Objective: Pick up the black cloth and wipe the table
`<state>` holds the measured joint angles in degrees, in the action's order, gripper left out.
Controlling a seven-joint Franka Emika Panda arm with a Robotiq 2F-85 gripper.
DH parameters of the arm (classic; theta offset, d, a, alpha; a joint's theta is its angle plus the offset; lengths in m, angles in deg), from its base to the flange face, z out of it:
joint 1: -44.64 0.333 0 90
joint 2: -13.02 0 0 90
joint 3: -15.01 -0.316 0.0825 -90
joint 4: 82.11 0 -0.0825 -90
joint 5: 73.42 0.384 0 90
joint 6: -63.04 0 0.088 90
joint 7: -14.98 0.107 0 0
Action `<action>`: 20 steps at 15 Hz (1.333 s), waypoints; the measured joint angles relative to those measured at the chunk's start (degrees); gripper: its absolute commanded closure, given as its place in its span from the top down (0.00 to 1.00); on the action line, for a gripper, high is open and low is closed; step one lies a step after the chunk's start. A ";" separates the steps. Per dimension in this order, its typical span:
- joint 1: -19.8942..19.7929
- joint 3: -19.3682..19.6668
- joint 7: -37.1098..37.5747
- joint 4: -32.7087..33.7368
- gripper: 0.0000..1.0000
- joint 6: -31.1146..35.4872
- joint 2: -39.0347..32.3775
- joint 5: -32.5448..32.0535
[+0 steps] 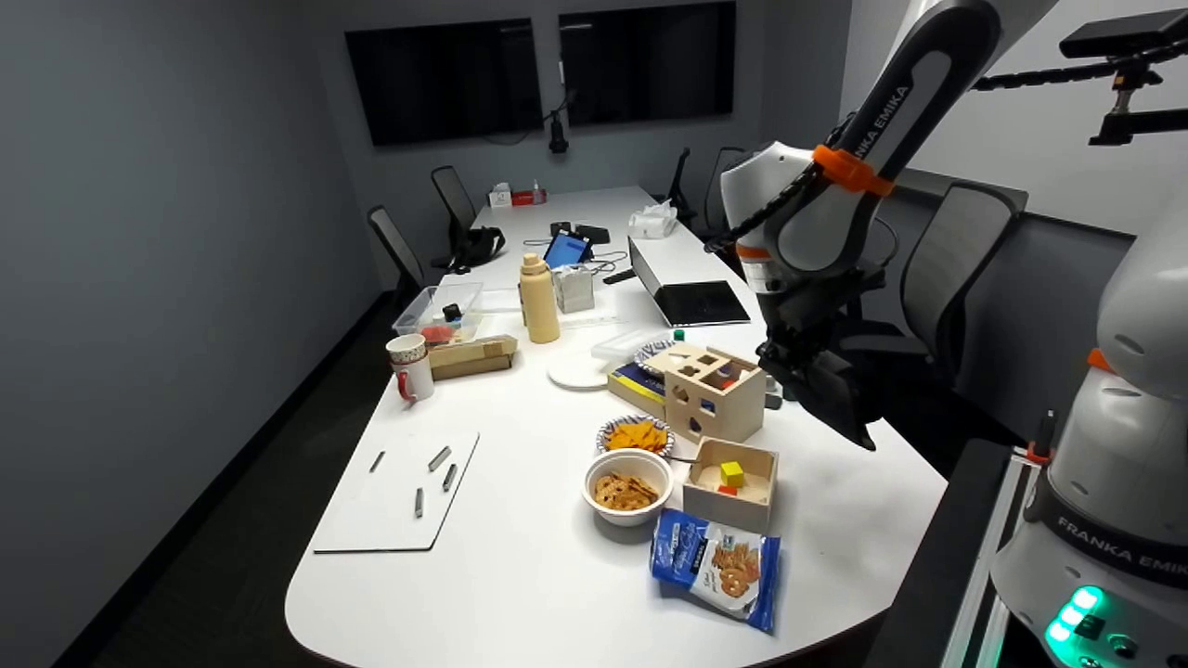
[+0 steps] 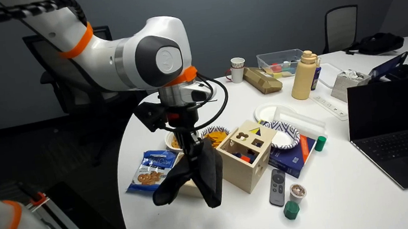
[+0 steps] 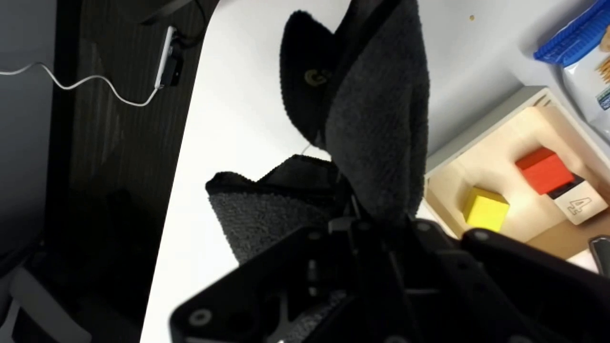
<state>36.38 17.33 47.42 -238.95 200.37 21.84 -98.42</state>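
From the upper left of an exterior view, my arm (image 2: 109,62) reaches toward centre and bends down; gripper (image 2: 194,152) clenched on the black cloth (image 2: 213,177), hanging below.

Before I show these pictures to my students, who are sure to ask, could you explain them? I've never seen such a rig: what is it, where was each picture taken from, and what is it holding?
The machine is a white, jointed robot arm. Two pictures are taken from outside it, from different places; the close-up is taken from its wrist, looking past the end effector, the part that grasps.

On the white table lie a blue snack bag, a white bowl with brown snacks in it, a wooden box with shaped holes, and a shallow wooden box with a yellow block inside. There are also a laptop and a tan bottle.

The end effector is closed on a black cloth, which hangs down from it in loose folds.
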 measured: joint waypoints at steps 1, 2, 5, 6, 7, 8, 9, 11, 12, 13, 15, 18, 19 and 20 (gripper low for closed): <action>0.01 0.00 0.03 0.00 0.09 0.05 0.00 0.00; 0.01 0.00 0.05 0.00 0.02 0.09 0.00 0.00; -0.26 0.05 -0.11 0.21 0.02 0.12 -0.82 0.01; -0.58 0.22 -0.12 0.40 0.02 0.39 -1.80 0.01; -0.88 0.55 -0.12 0.64 0.02 0.96 -3.02 0.01; -1.19 1.00 -0.12 0.95 0.02 1.90 -4.34 0.01; -1.47 1.58 -0.12 1.26 0.02 3.35 -5.83 0.01; -1.75 2.83 -0.12 1.93 0.02 6.94 -8.94 0.01; -1.76 3.63 -0.08 2.37 0.02 8.91 -10.77 0.01; -1.76 4.44 -0.07 2.84 0.02 10.65 -12.64 0.01; -1.70 6.30 -0.07 3.91 0.02 13.67 -16.53 0.01; -1.59 9.55 -0.19 5.24 0.02 18.11 -22.57 0.46; -1.59 10.44 -0.79 5.50 0.02 19.74 -24.48 1.51; -1.63 11.08 -2.17 5.60 0.02 21.42 -26.22 3.45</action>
<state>34.74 28.41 45.24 -233.35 221.79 -4.39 -94.97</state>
